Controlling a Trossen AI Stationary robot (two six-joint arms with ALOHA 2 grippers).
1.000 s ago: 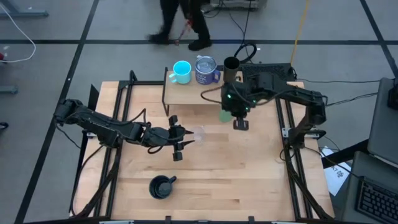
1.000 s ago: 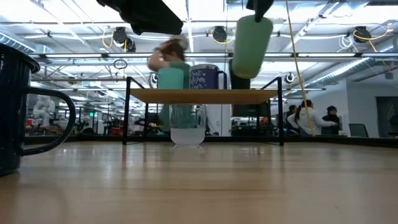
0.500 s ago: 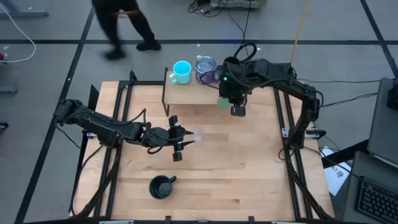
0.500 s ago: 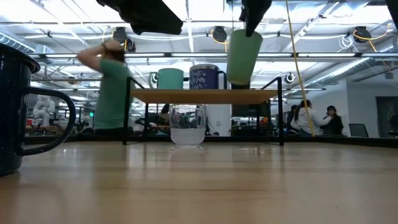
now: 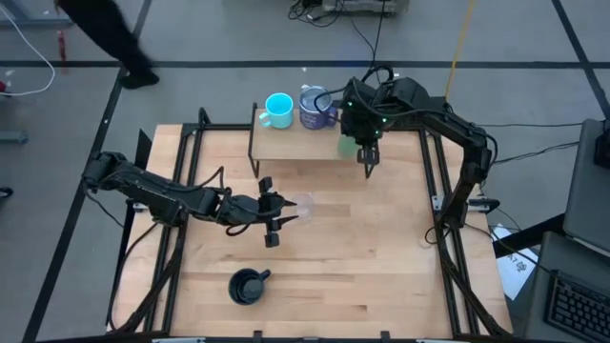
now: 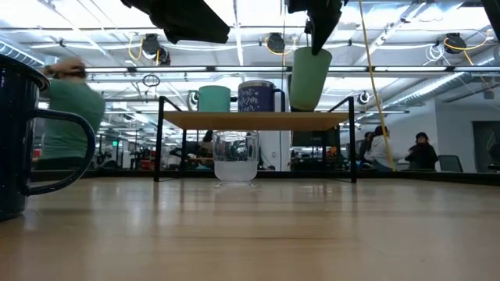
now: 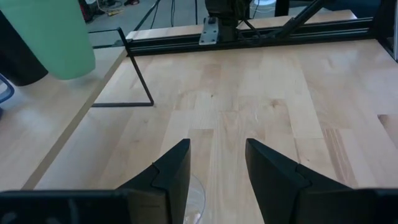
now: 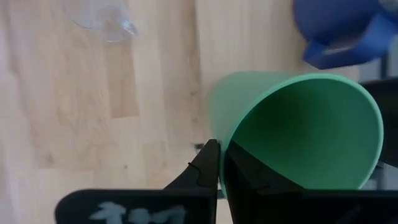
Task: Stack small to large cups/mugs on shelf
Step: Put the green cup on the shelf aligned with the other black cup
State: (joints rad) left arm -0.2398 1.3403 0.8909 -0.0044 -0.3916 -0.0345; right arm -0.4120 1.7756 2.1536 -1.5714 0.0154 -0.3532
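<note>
Green cup [image 6: 309, 78] is held at the right end of the shelf [image 5: 286, 145], pinched by its rim: the right gripper [image 8: 217, 163] has its jaws closed on the wall, one finger inside, one outside, so the cup stays upright and can likely be set down beside the blue mug [image 5: 315, 108]. It reaches the board in the low view, not yet set down. Cyan mug [image 5: 277, 110] and blue mug stand side by side on the shelf, small toward the left, which suggests the row is being built by size. The black tumbler [image 7: 18, 59] shows only partly behind the cup in the left wrist view. Left gripper [image 5: 274, 217] rests well above mid-tabletop [image 5: 381, 257], jaws open, with the clear glass [image 5: 303, 205] below its tips, probably staged as a next pick. Dark mug [image 5: 247, 285] sits alone near the front edge, untouched. Count: six vessels, one of each; two grippers; one shelf.
</note>
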